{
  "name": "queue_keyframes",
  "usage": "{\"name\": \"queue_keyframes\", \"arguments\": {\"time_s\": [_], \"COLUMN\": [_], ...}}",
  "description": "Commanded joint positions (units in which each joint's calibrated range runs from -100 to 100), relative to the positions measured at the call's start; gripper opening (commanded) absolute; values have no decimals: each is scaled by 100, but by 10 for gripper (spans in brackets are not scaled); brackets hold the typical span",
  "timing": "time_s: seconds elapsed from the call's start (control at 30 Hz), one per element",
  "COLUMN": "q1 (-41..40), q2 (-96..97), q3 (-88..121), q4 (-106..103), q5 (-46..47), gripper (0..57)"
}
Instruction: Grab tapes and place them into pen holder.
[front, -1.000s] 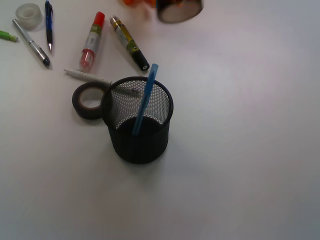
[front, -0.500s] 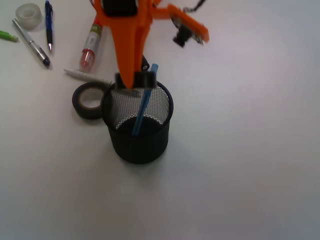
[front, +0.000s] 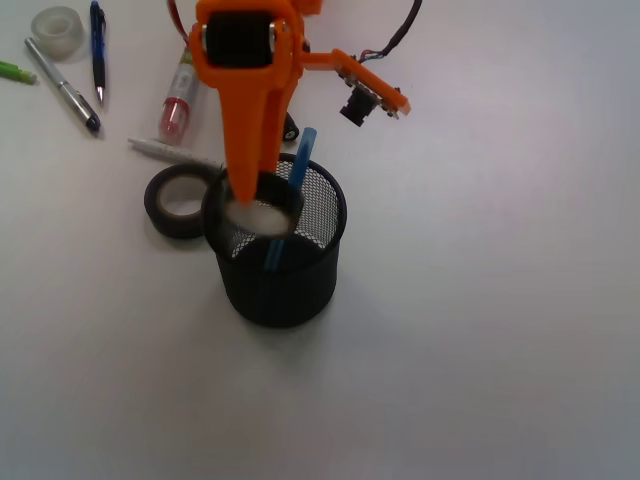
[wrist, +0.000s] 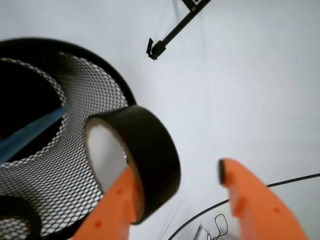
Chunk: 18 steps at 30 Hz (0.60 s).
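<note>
front view: the orange gripper (front: 258, 205) hangs right over the mouth of the black mesh pen holder (front: 280, 275). it has let go of a black tape roll (front: 262, 207), and the roll sits just above the holder's rim, on the left side of the opening. so the holder lies straight below the tape; i think the roll will now drop in. a blue stick (front: 290, 200) leans inside the holder, just right of the roll, and the roll might bump it. a second black tape roll (front: 178, 200) lies flat on the worktop (front: 480, 330), touching the holder's left side. a clear tape roll (front: 57, 30) lies far up and left of the holder, near some pens. a red capped glue stick (front: 180, 95) has a label, but the words are too small to read.

wrist view: the tape roll (wrist: 145, 155) stands on its edge, hole facing sideways. one orange finger (wrist: 117, 202) touches it. the other orange finger (wrist: 252, 200) stands well apart from the roll, so the gripper is wide open. the roll hangs by the holder's rim (wrist: 115, 82). no writing shows on the tape.
</note>
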Motion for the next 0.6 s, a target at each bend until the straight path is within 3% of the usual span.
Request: {"name": "queue_keyframes", "arguments": {"time_s": [0.0, 0.57], "q1": [-25, -205], "q2": [-94, -145], "q3": [-217, -307], "q4": [413, 1121], "q5": [-142, -640], "gripper": [268, 273]}}
